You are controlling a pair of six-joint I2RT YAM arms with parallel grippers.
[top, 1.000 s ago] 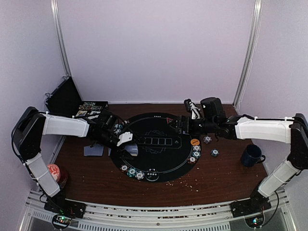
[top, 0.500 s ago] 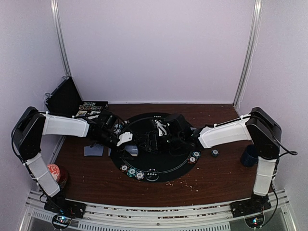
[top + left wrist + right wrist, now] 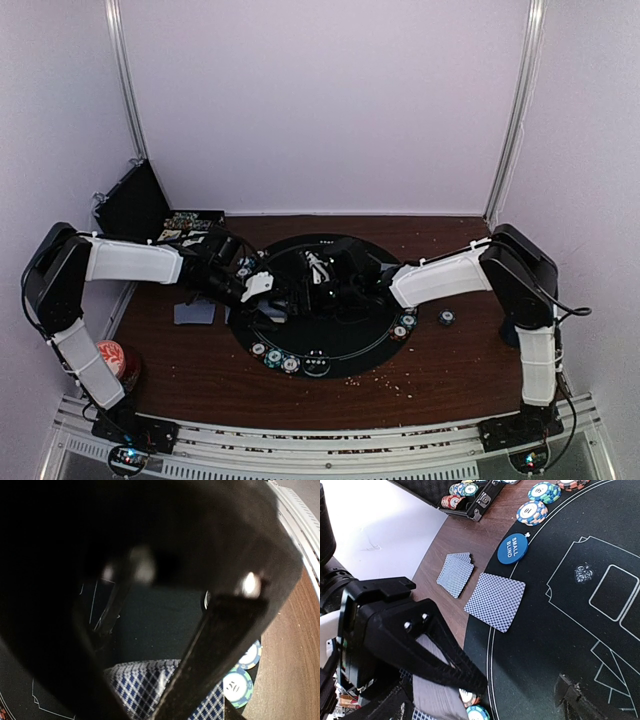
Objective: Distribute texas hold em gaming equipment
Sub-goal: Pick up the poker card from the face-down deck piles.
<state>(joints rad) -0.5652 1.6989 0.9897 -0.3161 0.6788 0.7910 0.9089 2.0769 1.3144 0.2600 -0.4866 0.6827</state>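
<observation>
My left gripper [image 3: 262,290] is at the left of the round black mat [image 3: 345,350], shut on a deck of blue-checked playing cards [image 3: 130,680]. In the right wrist view that deck [image 3: 432,685] shows as a grey stack in the left gripper's black fingers [image 3: 445,655]. My right gripper [image 3: 300,293] has reached across the mat and sits open, jaws wide apart [image 3: 485,705], right beside the deck. A card pile [image 3: 495,601] lies on the mat edge and fanned cards [image 3: 455,572] on the wood. A blue SMALL BLIND button [image 3: 513,548] lies by them. The orange button and red triangle are hidden.
Striped chips lie at the mat's near rim [image 3: 275,357] and right rim [image 3: 405,325], with one on the wood [image 3: 446,318]. An open black chip case [image 3: 135,200] stands back left. A red-topped can [image 3: 112,357] sits by the left arm's base.
My right arm swung from the right side of the mat across to the left, ending next to the left gripper. The left gripper kept the deck and hardly moved.
</observation>
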